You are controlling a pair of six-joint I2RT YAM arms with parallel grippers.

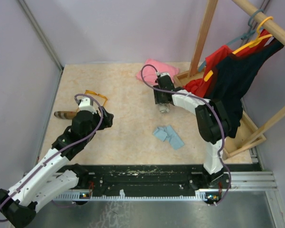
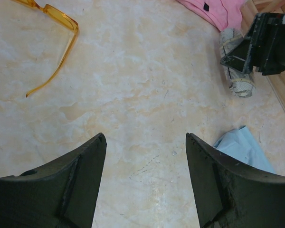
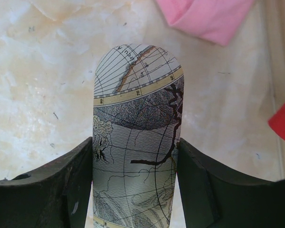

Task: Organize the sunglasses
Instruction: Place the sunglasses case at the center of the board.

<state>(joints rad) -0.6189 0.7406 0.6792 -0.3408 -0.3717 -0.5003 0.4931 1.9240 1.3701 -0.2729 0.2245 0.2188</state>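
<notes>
One pair of sunglasses [image 1: 96, 96] with an orange-amber frame lies open on the table at the far left, and it also shows at the top left of the left wrist view [image 2: 61, 28]. My left gripper [image 1: 106, 120] hovers to the right of it, open, with only bare table between its fingers [image 2: 145, 137]. My right gripper [image 1: 162, 104] is at the back centre, shut on an oblong grey map-patterned case [image 3: 135, 118] with both fingers pressed against its sides. The same case [image 2: 238, 80] shows in the left wrist view.
A brown case [image 1: 65, 114] lies left of my left arm. Light blue cloths [image 1: 168, 136] lie in the middle of the table. A pink cloth [image 1: 154, 71] sits at the back. A wooden rack with hanging clothes [image 1: 232, 76] fills the right side.
</notes>
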